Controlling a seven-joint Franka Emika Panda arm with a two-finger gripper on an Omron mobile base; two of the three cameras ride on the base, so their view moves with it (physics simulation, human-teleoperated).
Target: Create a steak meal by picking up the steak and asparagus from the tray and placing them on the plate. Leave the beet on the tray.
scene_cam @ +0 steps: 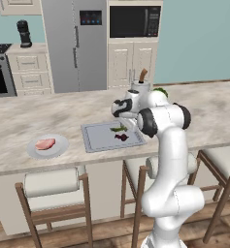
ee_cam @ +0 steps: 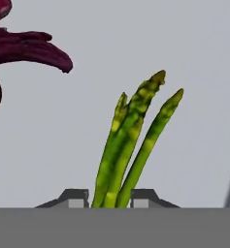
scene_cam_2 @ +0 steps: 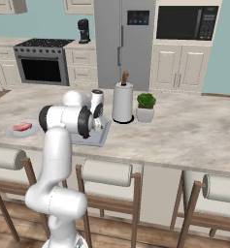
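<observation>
I have the gripper low over the tray, its two fingers closed on the asparagus beside the beet, and the steak lies on the plate.

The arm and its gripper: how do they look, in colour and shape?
The arm is made of thick, rounded, glossy white segments with dark grey bands at its joints. No cables or markings can be seen. The gripper has two small dark fingertips with paler grey faces.

Tool fingertips flank asparagus; beet lies apart.
</observation>
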